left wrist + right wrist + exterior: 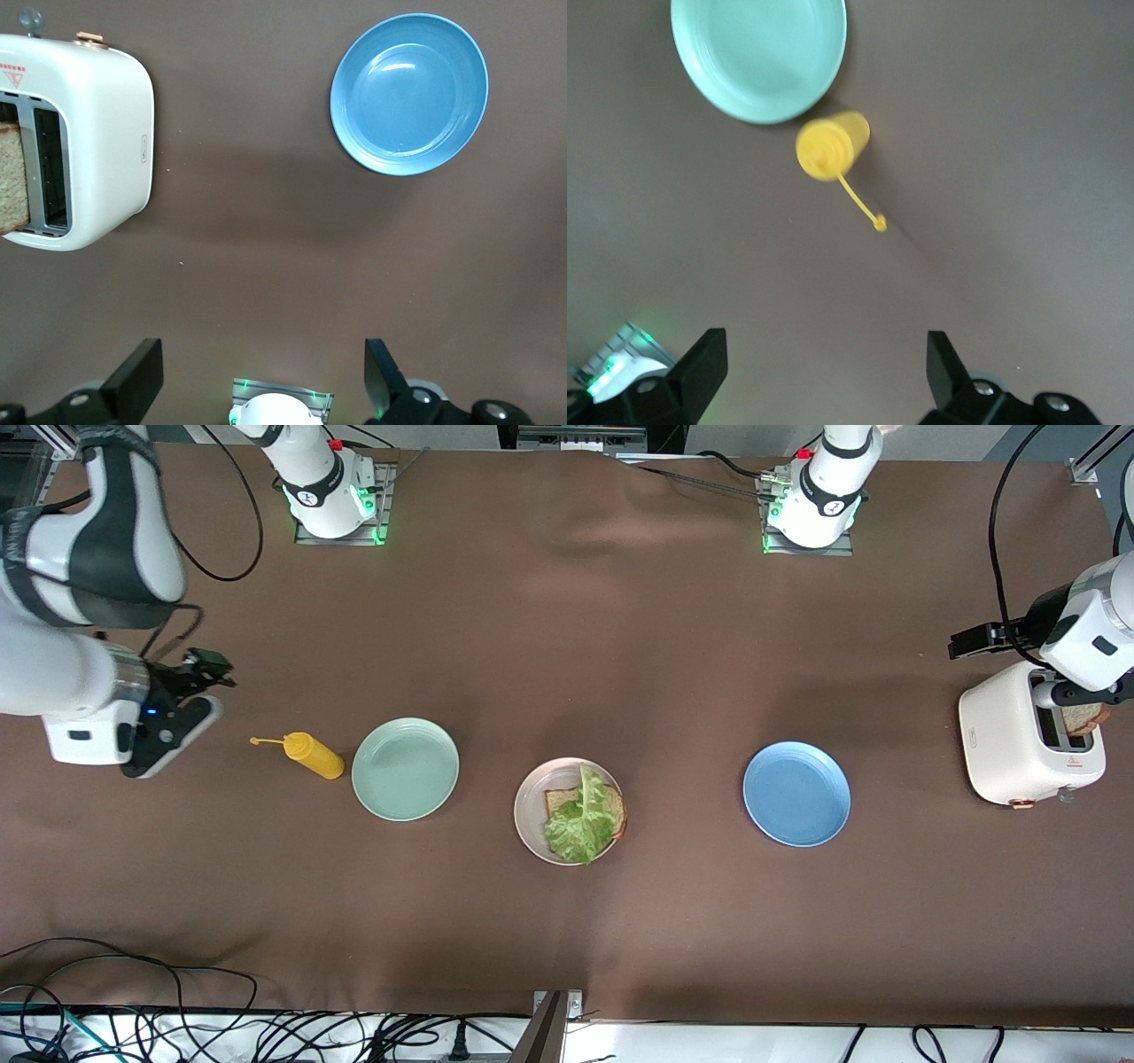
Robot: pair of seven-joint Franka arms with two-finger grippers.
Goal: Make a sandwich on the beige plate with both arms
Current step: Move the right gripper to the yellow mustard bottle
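Observation:
The beige plate (528, 815) sits mid-table near the front camera. On it lies one brown bread slice (557, 801) with a ruffled green lettuce leaf (585, 820) on top. A second bread slice (1083, 717) stands in a slot of the white toaster (1019, 740) at the left arm's end; it also shows in the left wrist view (11, 177). My left gripper (979, 640) (263, 376) hangs open and empty, high beside the toaster (97, 133). My right gripper (208, 666) (824, 372) is open and empty, up over bare table at the right arm's end.
A mint green plate (405, 768) (757, 53) and a yellow mustard bottle (312, 755) (831, 146) lie toward the right arm's end. A blue plate (796, 794) (409, 93) lies between the beige plate and the toaster. Cables run along the front edge.

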